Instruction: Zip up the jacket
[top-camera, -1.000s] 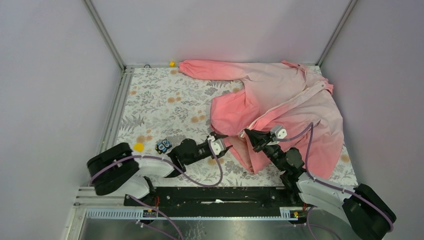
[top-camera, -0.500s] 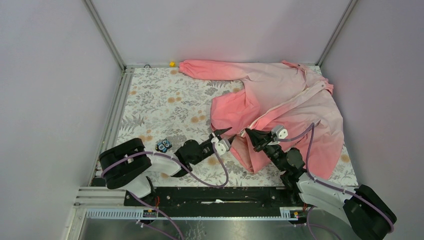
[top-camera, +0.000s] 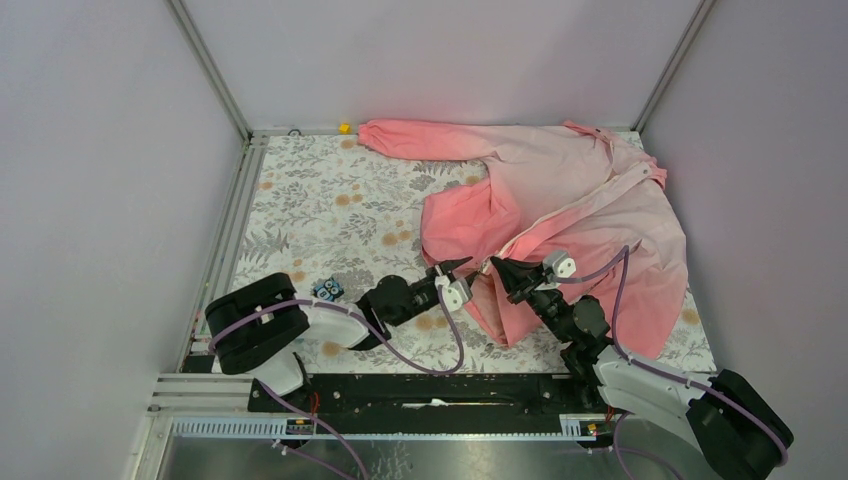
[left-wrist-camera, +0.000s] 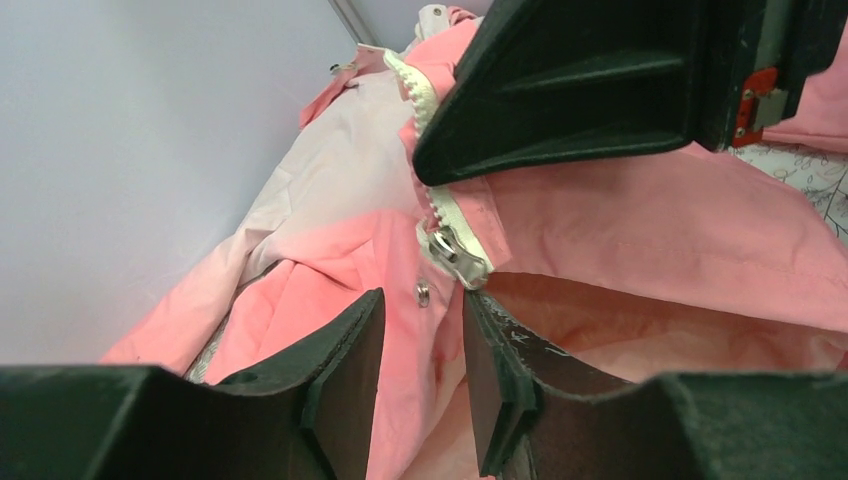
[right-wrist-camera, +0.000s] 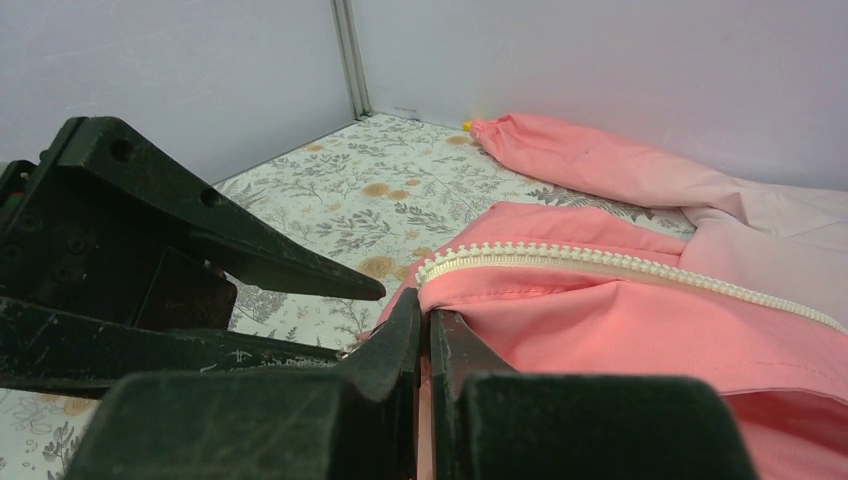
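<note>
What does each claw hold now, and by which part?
The right claw is shut on the pink fabric jacket, at its front edge just under the white zipper teeth. The left claw holds nothing.

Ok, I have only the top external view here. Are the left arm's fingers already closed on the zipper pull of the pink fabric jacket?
Observer: No. In the left wrist view the left fingers stand apart, and the small silver metal zipper slider lies just beyond their tips, not between them.
Operator: And the right side, does it hold something?
Observer: Yes. The right wrist view shows the right fingers shut on the edge of the pink fabric jacket, just under the white zipper teeth.
</note>
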